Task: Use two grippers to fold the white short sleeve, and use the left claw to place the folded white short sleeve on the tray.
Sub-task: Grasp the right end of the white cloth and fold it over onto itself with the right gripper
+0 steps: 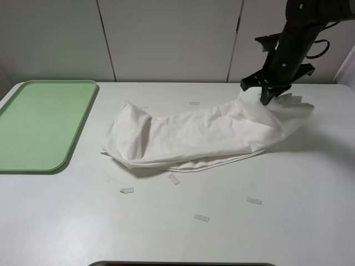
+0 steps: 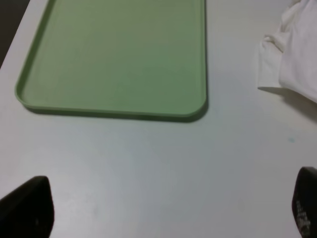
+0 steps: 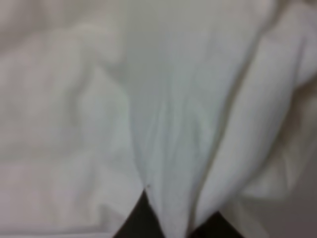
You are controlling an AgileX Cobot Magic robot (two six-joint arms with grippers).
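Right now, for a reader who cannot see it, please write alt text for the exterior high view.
The right gripper pinches the right end of the white short sleeve, holding it slightly above the white table. The rest lies bunched across the middle, apart from the green tray at the left.

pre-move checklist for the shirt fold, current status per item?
1. Right gripper shut on the white short sleeve: ok, it pinches the cloth's far right end, lifted a little.
2. Left gripper open and holding nothing: ok, over bare table beside the tray.
3. Tray free for the drop: ok, nothing lies in it.
4. Shirt apart from the tray: ok, bare table lies between them.
5. Fold neat enough to carry: not ok, the shirt lies as a long bunched roll.
6. How many cloth layers the right jaws hold: cannot tell, the right wrist view is blurred and full of cloth.
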